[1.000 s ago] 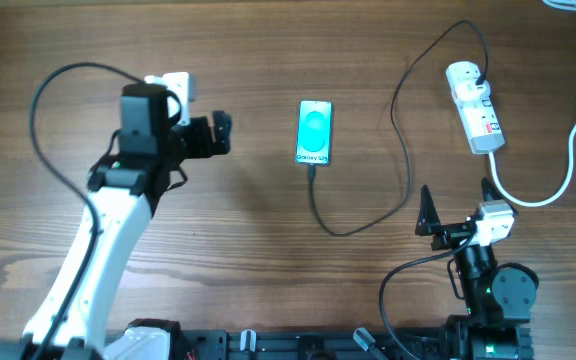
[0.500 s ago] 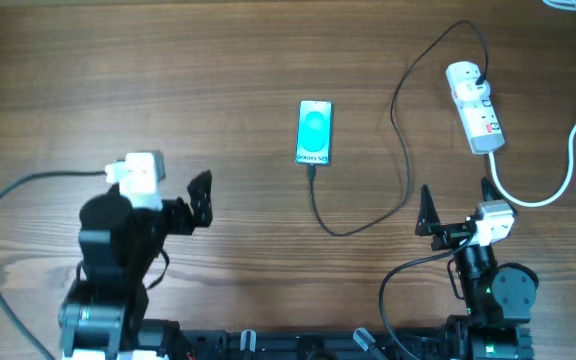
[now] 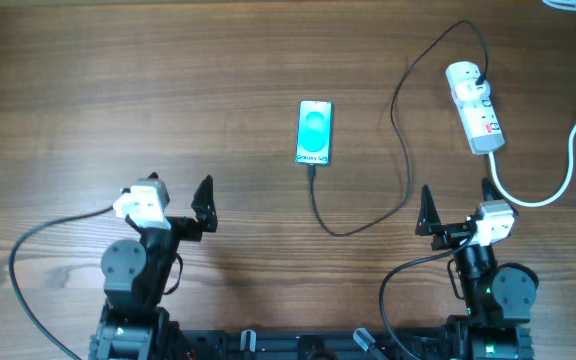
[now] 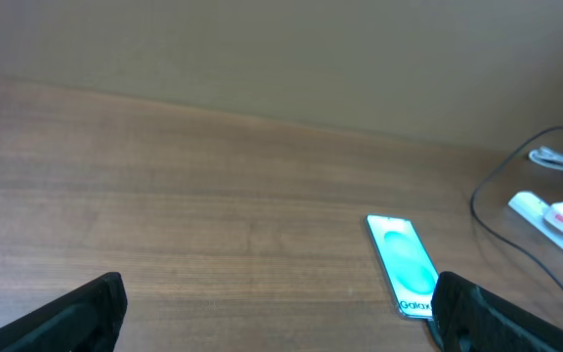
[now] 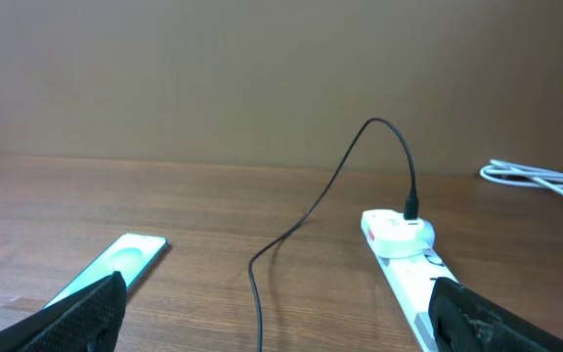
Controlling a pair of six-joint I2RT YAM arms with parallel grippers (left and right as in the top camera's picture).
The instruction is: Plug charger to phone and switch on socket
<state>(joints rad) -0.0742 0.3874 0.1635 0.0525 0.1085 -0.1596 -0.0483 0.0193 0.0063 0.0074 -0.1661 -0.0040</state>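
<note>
Apparently the cable work is done or nearly so: the phone (image 3: 314, 131) lies flat, screen up and lit cyan, its lettered end turned toward the robot. The charger (image 3: 405, 170) meets that end with its small tip. The tip looks seated, though it is too small in the overhead view to be sure.

From there the black lead sags in a loose loop on the robot's side of the phone, then climbs to the right of it to a plug on the socket (image 3: 475, 120). That slack probably keeps the lead from tugging the light handset askew. The socket lies well to the right of the phone, its thick white cord (image 3: 558, 170) trailing off. Whether its red-marked switch is on cannot be told.

Both arms sit folded low on the robot's side of the phone, 1 to each side. The left gripper (image 4: 281, 328) is spread wide and holds nothing. The right gripper (image 5: 291, 328) is likewise wide and empty. It is the arm closer to the socket, so pressing the switch would likely fall to it.
</note>
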